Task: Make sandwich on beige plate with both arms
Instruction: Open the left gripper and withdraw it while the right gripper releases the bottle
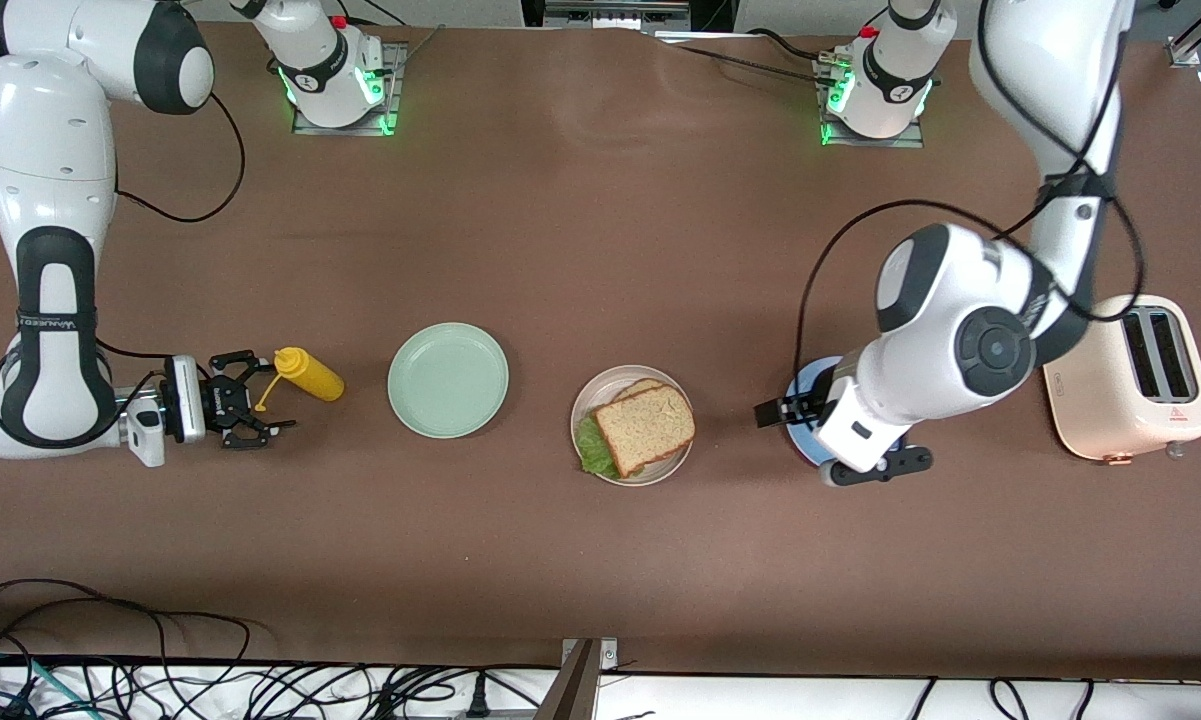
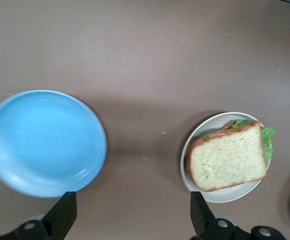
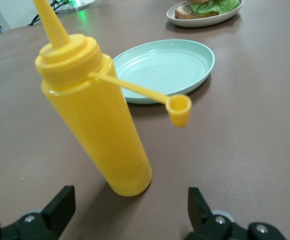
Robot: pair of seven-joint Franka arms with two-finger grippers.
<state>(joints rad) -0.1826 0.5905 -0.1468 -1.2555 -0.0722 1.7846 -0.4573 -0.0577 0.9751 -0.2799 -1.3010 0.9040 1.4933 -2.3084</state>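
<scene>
The sandwich [image 1: 648,428] lies on the beige plate [image 1: 587,400] mid-table: a speckled brown slice on top, green lettuce [image 1: 592,447] sticking out from under it, another slice below. In the left wrist view the sandwich [image 2: 229,157] sits on the beige plate [image 2: 192,145]. My left gripper [image 1: 782,412] hangs open and empty over the gap between that plate and a blue plate; the left gripper [image 2: 133,215] has bare table between its fingers. My right gripper [image 1: 272,400] is open and low at the right arm's end; the right gripper [image 3: 130,215] holds nothing.
An upright yellow squeeze bottle [image 1: 310,373] with its cap dangling stands just in front of the right gripper, seen close as the bottle [image 3: 100,130]. A mint green plate [image 1: 448,380] lies between bottle and sandwich. The blue plate [image 2: 42,142] and a beige toaster [image 1: 1130,378] sit at the left arm's end.
</scene>
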